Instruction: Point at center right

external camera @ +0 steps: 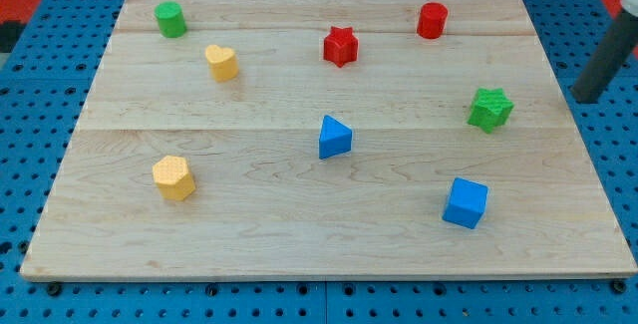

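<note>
Approaching from the view's right: our tip [581, 97] sits just off the desk [299, 234] edge, over the blue pegboard [608, 164], right of the green star block [490, 109]. A gripper with finger pads is fitted. The target, centre right, lies near that star. Next we judge a short slide leftward, stopping before touching it.

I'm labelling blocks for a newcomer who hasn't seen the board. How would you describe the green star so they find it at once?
Start at the wooden board and go to its right edge, about mid-height. The green star sits there, above the blue cube. It is the only green block on that side, and star-shaped, unlike the green cylinder at top left.
</note>
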Controlling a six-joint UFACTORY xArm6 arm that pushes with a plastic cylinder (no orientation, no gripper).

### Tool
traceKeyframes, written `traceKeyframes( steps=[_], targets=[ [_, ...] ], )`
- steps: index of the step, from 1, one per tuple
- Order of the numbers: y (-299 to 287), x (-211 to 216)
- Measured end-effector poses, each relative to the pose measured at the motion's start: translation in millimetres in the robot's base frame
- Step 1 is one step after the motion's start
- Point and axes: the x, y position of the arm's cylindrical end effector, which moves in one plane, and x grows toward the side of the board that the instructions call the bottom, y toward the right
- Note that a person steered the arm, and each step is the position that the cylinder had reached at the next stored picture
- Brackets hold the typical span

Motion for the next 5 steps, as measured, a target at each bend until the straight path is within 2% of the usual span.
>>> traceKeyframes(
  steps=[1, 3, 5],
  targets=[
    [-1, 17],
    [-13, 6],
    [-43, -81]
  ],
)
